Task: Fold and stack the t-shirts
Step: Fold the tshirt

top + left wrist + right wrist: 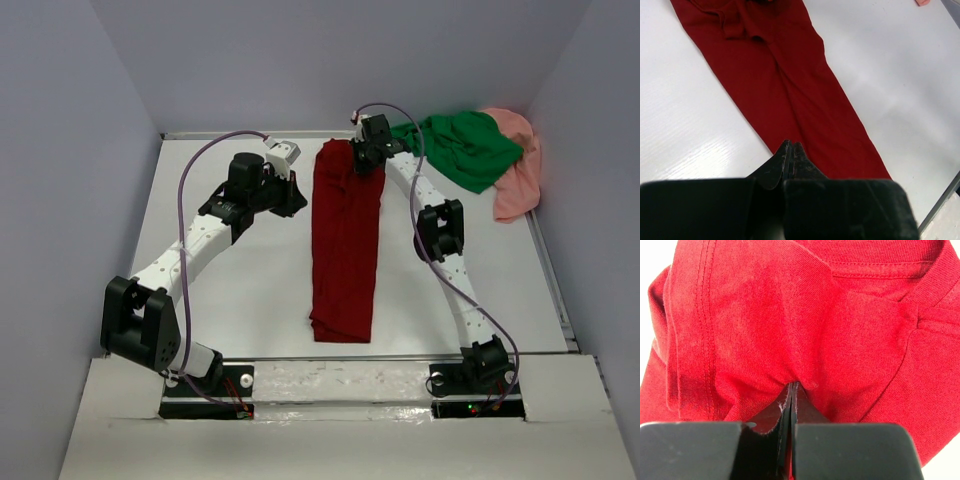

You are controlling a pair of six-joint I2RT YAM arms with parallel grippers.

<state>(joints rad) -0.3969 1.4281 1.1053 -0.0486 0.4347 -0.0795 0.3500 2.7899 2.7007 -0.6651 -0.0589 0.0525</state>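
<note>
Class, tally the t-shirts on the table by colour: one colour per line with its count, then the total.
dark red t-shirt: 1
green t-shirt: 1
salmon pink t-shirt: 1
Total: 3

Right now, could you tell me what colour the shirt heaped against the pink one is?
The shirt is bright green; the top view shows it best.

The white desk (250,290) carries a dark red t-shirt (345,250) folded into a long strip, with a green t-shirt (465,148) and a pink t-shirt (518,180) heaped at the far right.
</note>
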